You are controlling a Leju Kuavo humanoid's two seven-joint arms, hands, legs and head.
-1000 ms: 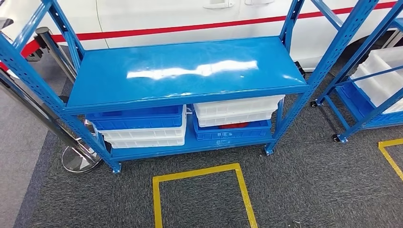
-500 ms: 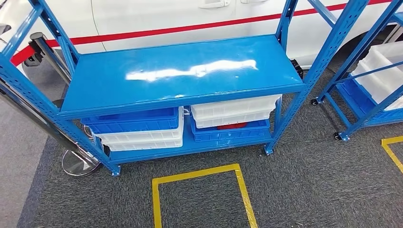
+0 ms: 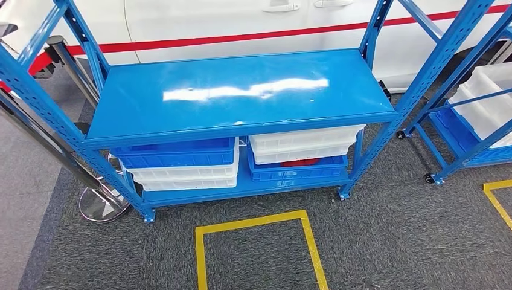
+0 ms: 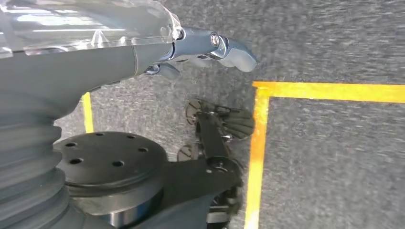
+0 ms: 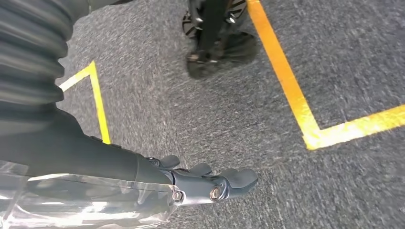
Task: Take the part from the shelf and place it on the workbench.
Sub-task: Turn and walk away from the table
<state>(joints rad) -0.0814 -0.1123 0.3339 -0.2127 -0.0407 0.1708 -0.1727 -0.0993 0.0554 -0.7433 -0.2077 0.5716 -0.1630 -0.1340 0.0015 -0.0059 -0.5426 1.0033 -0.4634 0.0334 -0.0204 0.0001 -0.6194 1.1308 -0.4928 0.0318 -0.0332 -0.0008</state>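
Observation:
A blue metal shelf (image 3: 241, 90) stands ahead of me, its top board bare and shiny. On its lower level sit a blue bin (image 3: 175, 152) over white bins (image 3: 187, 175) on the left. On the right, white bins (image 3: 302, 144) rest on a blue bin (image 3: 296, 170). Something red (image 3: 299, 162) peeks out between those two; I cannot tell what it is. My left hand (image 4: 210, 47) hangs over the grey carpet and holds nothing. My right hand (image 5: 215, 183) also hangs above the carpet, fingers stretched out, nothing in it.
A yellow taped square (image 3: 256, 220) marks the carpet before the shelf. A second blue rack (image 3: 447, 121) with white bins (image 3: 489, 96) stands at the right. A chrome post base (image 3: 99, 204) sits by the shelf's left leg. A white vehicle (image 3: 241, 24) with a red stripe is behind.
The whole picture has swayed a little left and back right, so the camera has moved. The shelf and bins keep their places.

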